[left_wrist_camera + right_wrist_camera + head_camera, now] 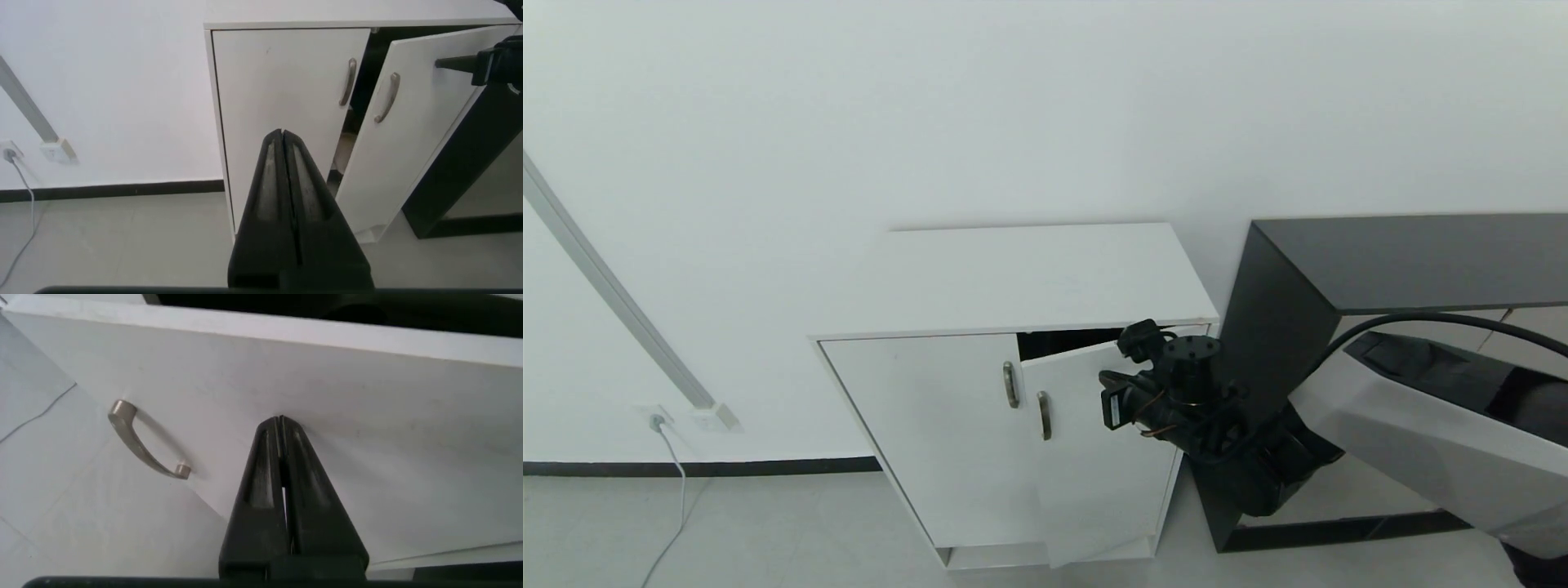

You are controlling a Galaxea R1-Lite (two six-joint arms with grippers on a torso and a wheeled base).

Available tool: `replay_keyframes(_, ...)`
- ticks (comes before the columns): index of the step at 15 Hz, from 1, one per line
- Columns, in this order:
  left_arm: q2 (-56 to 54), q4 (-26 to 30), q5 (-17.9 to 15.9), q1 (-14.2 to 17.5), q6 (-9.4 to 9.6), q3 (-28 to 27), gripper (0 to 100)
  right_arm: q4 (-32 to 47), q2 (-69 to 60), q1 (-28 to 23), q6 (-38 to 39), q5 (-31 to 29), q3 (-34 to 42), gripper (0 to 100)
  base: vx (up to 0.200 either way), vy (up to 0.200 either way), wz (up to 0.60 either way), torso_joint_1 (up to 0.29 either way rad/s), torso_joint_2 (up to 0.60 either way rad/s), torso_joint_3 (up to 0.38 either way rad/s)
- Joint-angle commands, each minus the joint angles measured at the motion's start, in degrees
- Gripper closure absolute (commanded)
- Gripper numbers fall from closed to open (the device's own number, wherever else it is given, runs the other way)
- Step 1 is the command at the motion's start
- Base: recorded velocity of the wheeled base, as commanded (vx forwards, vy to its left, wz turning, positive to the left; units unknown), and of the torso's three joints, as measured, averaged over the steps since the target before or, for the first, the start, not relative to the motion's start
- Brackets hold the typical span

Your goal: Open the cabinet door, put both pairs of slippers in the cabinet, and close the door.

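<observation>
A white cabinet [1029, 278] stands against the wall with two doors. Its left door [931, 433] is closed. Its right door [1094, 465] is swung partly out, leaving a dark gap at the top. Each door carries a metal handle near the middle seam: the left door's handle [1010, 385] and the right door's handle [1044, 415]. My right gripper [282, 420] is shut, its tips right at the outer face of the right door [392, 400], beside the handle [147, 445]. My left gripper [282, 133] is shut and holds nothing, some way back from the cabinet front [286, 90].
A black table [1380, 261] stands close against the cabinet's right side, with my right arm [1192, 392] in front of it. A wall socket with a cable [654, 421] and a grey conduit [605, 286] are at the left. Bare floor [768, 531] lies before the cabinet.
</observation>
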Motion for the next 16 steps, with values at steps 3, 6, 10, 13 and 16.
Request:
replay_keyframes(3,0.0,0.0,0.0,0.0,-0.01,0.0,100,0.0,3.4,-1.7,0.0,0.0,-2.9,100,0.000,0.000,0.00,0.000,0.00,0.000)
replay_keyframes(6,0.0,0.0,0.0,0.0,-0.01,0.0,100,0.0,4.2,-2.6,0.1,0.0,-3.5,100,0.000,0.000,0.00,0.000,0.00,0.000)
replay_keyframes(10,0.0,0.0,0.0,0.0,-0.01,0.0,100,0.2,4.9,-2.9,0.1,0.0,-4.3,100,0.000,0.000,0.00,0.000,0.00,0.000)
replay_keyframes(13,0.0,0.0,0.0,0.0,-0.01,0.0,100,0.8,5.1,-2.9,0.1,0.0,-4.5,100,0.000,0.000,0.00,0.000,0.00,0.000)
replay_keyframes(16,0.0,0.0,0.0,-0.1,-0.01,0.0,100,1.5,5.5,-3.0,0.1,0.0,-5.7,100,0.000,0.000,0.00,0.000,0.00,0.000)
